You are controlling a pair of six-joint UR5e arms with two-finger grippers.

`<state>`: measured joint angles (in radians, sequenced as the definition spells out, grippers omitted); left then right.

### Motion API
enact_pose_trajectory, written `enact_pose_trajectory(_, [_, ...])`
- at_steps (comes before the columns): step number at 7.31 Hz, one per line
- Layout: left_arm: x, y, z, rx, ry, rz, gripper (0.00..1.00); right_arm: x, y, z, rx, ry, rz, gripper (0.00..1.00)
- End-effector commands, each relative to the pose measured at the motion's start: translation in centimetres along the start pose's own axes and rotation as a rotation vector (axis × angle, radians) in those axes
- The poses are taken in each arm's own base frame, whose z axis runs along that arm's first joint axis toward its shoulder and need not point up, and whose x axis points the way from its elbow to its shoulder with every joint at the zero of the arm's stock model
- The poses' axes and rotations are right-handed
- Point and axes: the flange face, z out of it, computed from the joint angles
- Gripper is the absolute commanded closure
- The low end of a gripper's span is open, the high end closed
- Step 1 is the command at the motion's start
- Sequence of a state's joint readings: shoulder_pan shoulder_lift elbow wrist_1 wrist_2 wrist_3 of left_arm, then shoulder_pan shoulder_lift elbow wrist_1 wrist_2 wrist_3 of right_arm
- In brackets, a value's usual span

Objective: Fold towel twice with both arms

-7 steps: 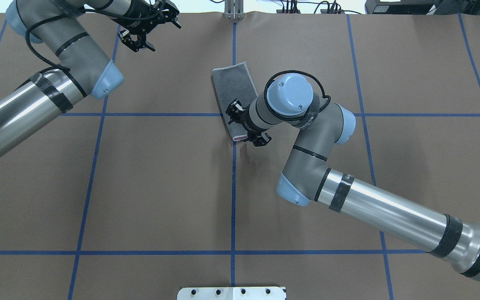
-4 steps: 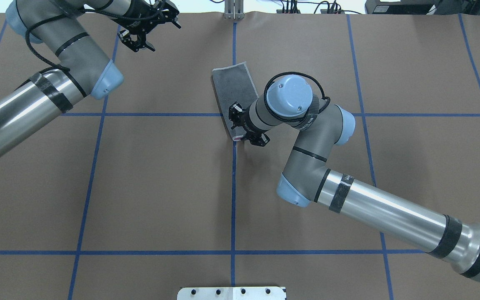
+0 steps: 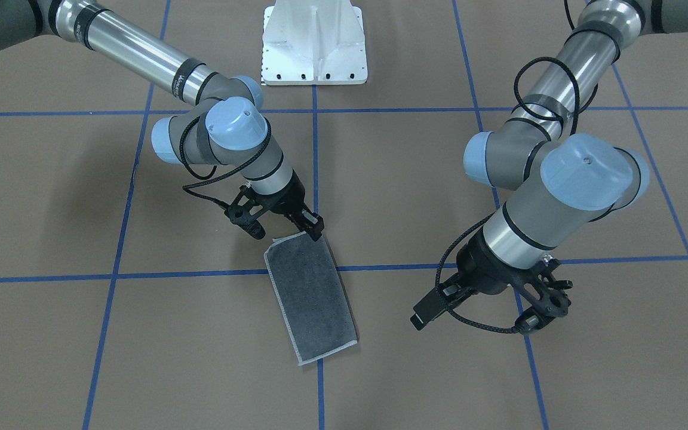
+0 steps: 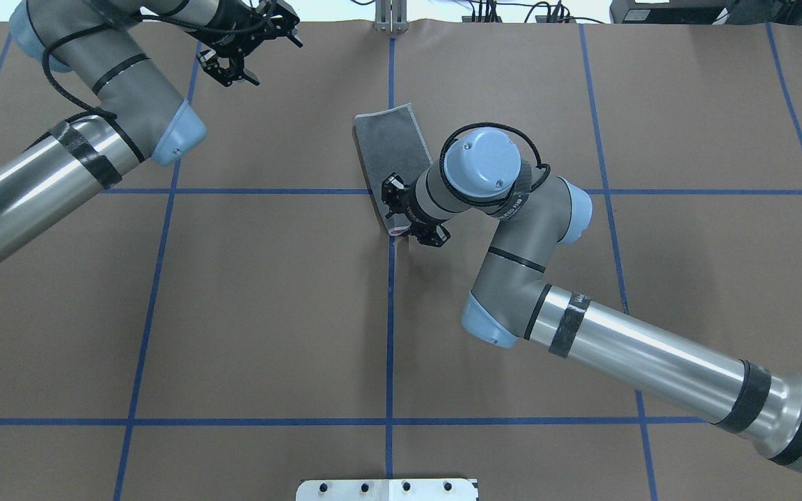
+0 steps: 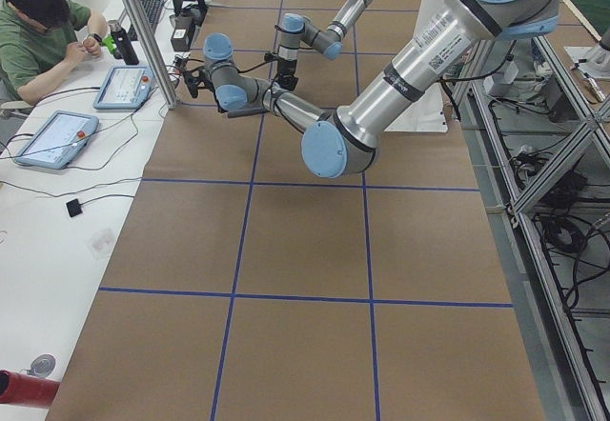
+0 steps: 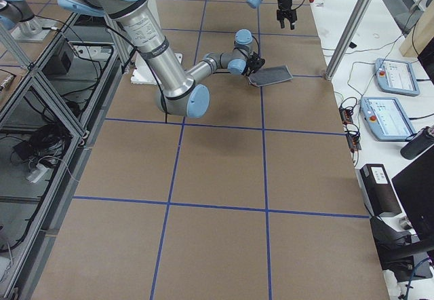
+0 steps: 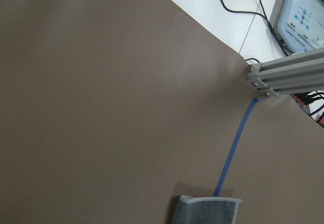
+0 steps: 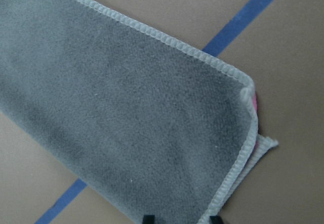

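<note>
Towel (image 4: 390,139), folded grey-side up, lies with long axis front-to-back, slightly skewed.

My right arm (image 4: 638,351) folds sharply at the elbow, wrist tipped steeply down, and my right pincer (image 3: 286,232) sits low with its fingers partly open. My left arm (image 4: 39,181) stretches far forward, and my left pincer (image 4: 258,56) hangs raised, its fingers parted wide.
</note>
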<state>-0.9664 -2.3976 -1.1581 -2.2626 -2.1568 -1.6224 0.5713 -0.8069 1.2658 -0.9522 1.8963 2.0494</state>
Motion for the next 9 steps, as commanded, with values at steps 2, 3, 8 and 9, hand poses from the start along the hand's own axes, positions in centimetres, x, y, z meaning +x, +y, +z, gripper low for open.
enact_pose_trajectory(2, [0.0,0.09,0.07,-0.001,0.0,0.0,0.0,0.18,0.11,0.03,-0.003,0.001,-0.001,0.46])
enact_pose_trajectory(3, [0.0,0.1,0.07,-0.001,0.0,0.0,0.0,0.19,0.25,0.02,-0.005,0.001,-0.002,0.45])
enact_pose_trajectory(8, [0.15,0.14,0.0,0.0,0.001,-0.002,0.0,0.26,0.56,0.19,-0.007,0.002,-0.001,0.86])
enact_pose_trajectory(9, [0.15,0.14,0.0,0.0,0.001,-0.002,0.0,0.07,0.73,-0.01,-0.011,-0.005,-0.004,1.0])
